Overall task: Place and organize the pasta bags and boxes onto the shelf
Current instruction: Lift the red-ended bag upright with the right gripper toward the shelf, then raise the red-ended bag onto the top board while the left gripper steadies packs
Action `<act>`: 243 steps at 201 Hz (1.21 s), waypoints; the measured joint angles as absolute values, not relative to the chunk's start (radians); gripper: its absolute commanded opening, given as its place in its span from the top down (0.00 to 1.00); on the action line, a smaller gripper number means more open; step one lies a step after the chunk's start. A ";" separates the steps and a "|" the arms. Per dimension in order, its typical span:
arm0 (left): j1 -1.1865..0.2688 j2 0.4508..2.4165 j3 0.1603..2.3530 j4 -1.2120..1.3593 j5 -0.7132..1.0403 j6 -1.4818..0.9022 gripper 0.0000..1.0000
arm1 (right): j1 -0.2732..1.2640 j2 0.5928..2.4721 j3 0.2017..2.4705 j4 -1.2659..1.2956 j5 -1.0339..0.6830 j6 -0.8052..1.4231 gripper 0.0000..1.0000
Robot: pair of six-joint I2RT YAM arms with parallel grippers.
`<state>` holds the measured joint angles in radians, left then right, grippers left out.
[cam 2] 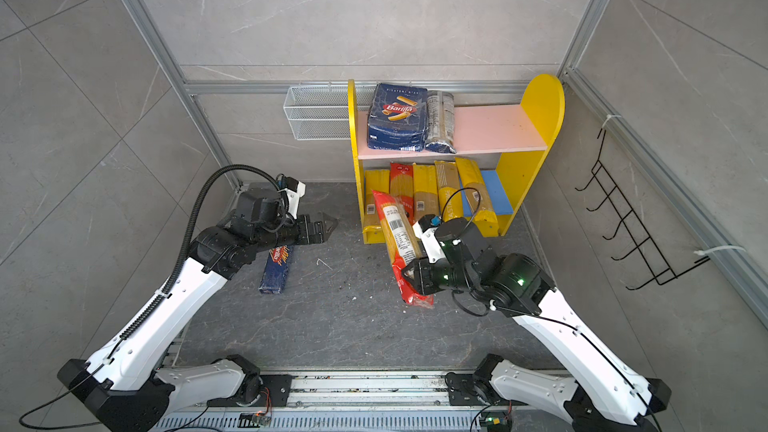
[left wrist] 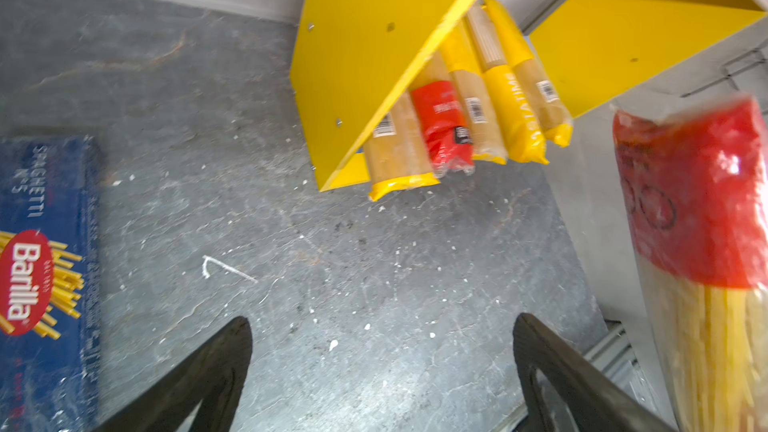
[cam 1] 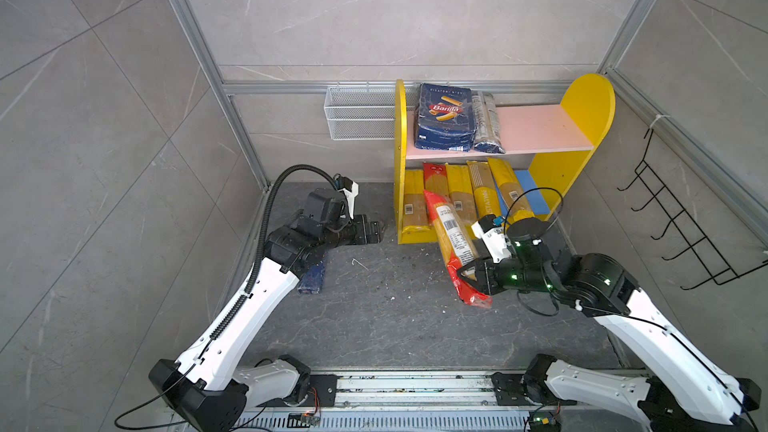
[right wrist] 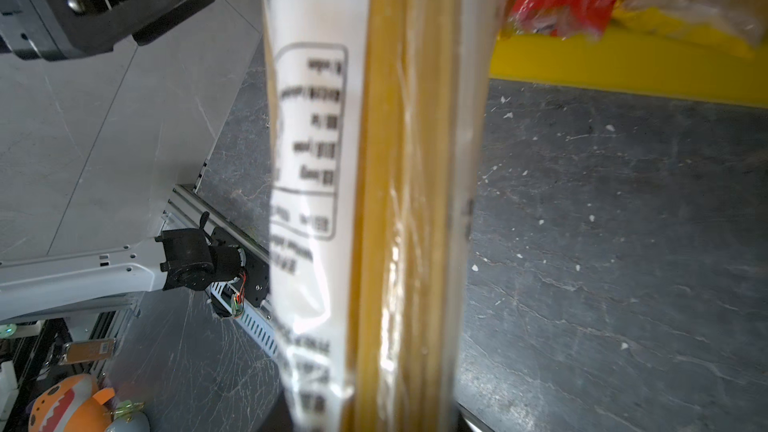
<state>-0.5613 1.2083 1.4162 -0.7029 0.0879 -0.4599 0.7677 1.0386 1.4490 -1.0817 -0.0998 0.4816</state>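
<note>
The shelf stands at the back wall. On its pink board are the wide blue Barilla pasta box and a clear bag. Several yellow bags and a red one lie side by side on its blue lower board. My right gripper is shut on a red-and-clear spaghetti bag. The bag is tilted, with its top end pointing at the lower tier. My left gripper is open and empty above the floor. The long Barilla spaghetti box lies partly under that arm.
A white wire mesh basket hangs on the back wall left of the shelf. A black wire hook rack hangs on the right wall. Small white crumbs dot the dark floor. The arms' base rail runs along the front.
</note>
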 measured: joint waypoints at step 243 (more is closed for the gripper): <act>-0.873 1.588 2.015 -0.786 0.082 -0.358 0.00 | 0.213 1.689 2.661 -1.437 -0.023 0.247 0.78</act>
<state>-0.8734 1.5875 2.0151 -0.7860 0.0822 -0.3584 0.2131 1.6886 2.6614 -1.4368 -0.0235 0.2474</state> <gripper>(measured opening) 0.997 0.294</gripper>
